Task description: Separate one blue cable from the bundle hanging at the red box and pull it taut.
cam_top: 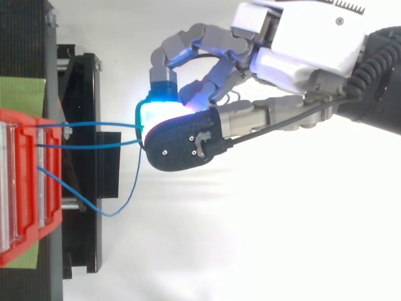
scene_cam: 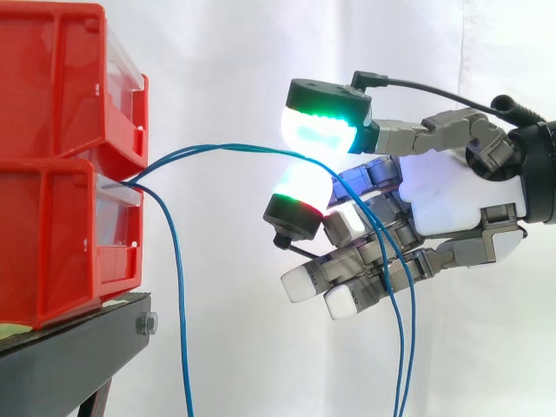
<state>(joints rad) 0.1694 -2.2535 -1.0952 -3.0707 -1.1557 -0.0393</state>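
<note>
Currently the hand pinches blue cables, seemingly 2, between its glowing pads near the red box; next, shed 1, then pull taut.

From my station the robot hand reaches in level from the right. Two glowing pads are pressed together, pinching the blue cable, with the remaining fingers half-curled beneath them.
</note>
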